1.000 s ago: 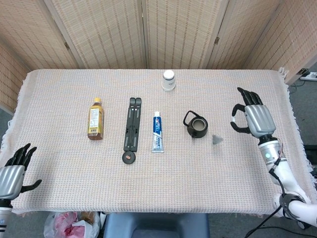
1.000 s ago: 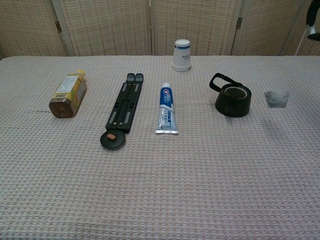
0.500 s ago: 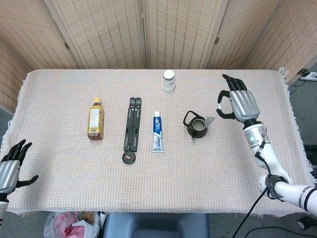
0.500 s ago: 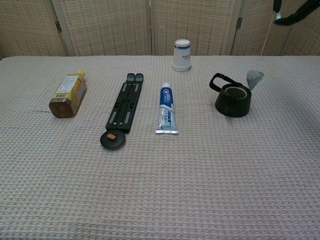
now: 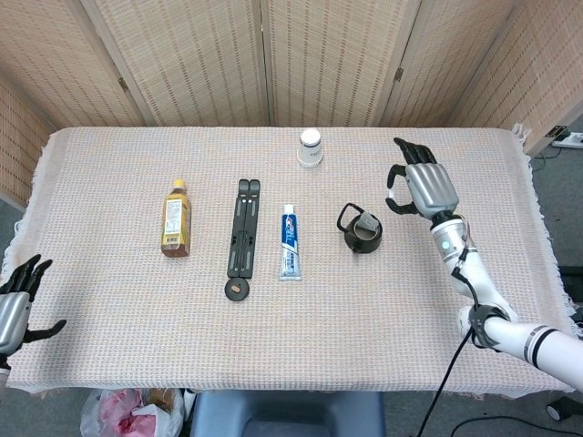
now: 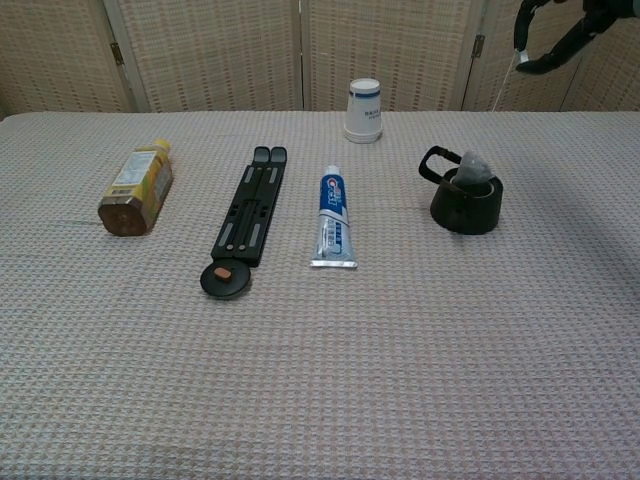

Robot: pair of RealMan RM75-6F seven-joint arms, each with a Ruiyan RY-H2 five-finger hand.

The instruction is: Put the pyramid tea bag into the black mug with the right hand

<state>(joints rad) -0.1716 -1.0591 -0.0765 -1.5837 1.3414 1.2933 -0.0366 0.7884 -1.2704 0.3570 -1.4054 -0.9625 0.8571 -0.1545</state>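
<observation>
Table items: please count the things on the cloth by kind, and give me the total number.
Bottle: 1
Folding stand: 1
Toothpaste tube: 1
Paper cup: 1
Black mug: 1
Tea bag, sitting in the mug's mouth: 1
Total: 6

Bright even indoor light, faint soft shadows, sharp focus

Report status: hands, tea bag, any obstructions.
Right hand raised beside the black mug, pinching the string. Translucent pyramid tea bag sits in the mug's mouth. Left hand idle. Nothing obstructing.
</observation>
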